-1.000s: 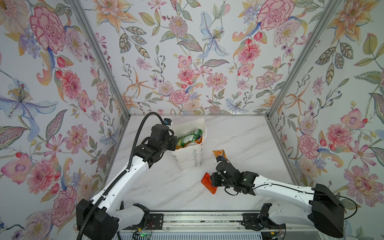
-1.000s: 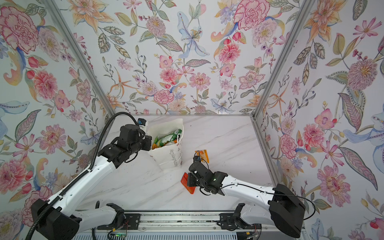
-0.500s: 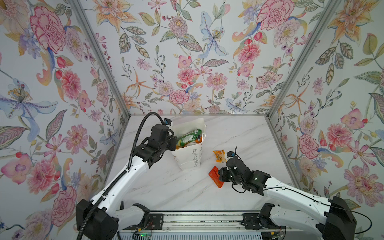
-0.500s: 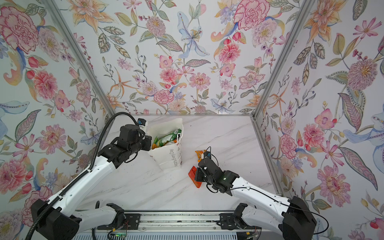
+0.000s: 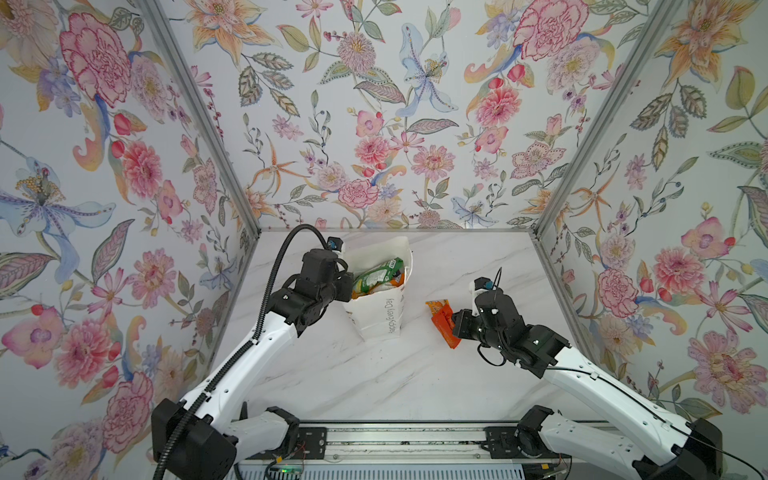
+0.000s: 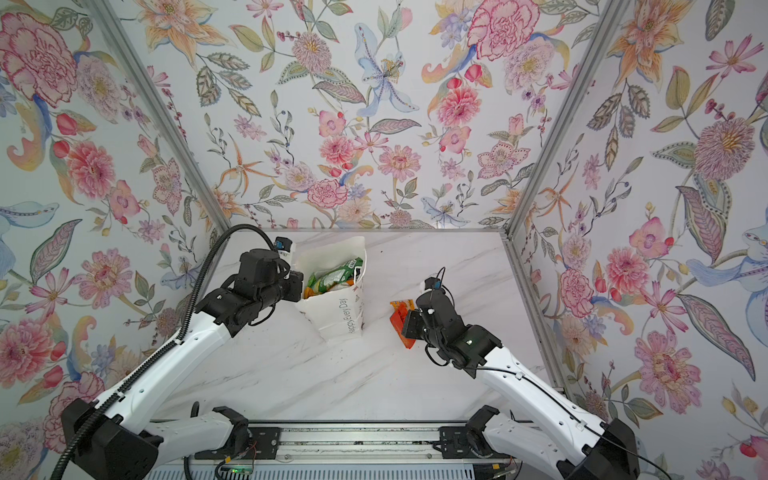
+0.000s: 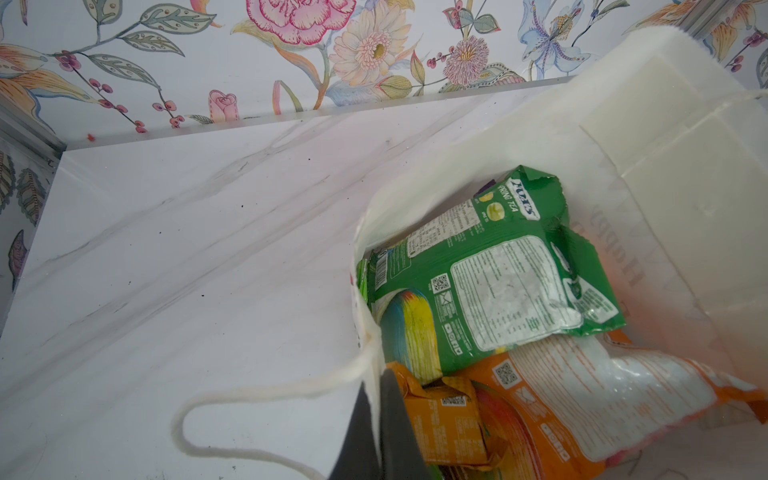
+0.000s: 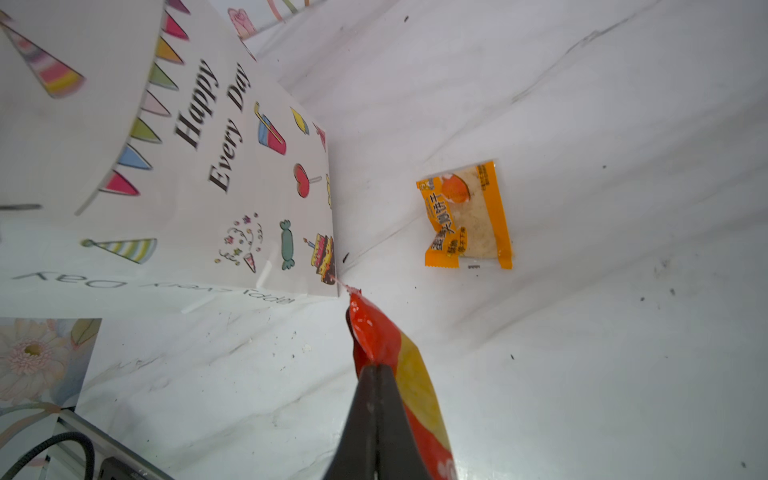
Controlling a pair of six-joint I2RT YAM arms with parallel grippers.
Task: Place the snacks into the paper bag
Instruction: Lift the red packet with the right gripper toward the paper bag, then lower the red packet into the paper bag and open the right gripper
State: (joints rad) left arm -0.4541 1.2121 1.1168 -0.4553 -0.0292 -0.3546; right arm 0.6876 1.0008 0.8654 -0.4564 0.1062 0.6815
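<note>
Meanwhile, left claw (image 7: 379,376) pinches the paper bag (image 7: 665,174) rim; right claw (image 8: 376,370), reaching forward, grips red-orange foil pack (image 8: 372,334).

Packets (image 7: 498,282) lie in the paper bag (image 5: 380,320), with a sachet (image 8: 465,216) seemingly near its right.

Inside the paper bag (image 7: 685,187), the orange bags (image 7: 582,399) sit half buried under the green candy bag (image 7: 498,270); the red-orange pack (image 8: 374,336) runs off the right wrist view's edge.
</note>
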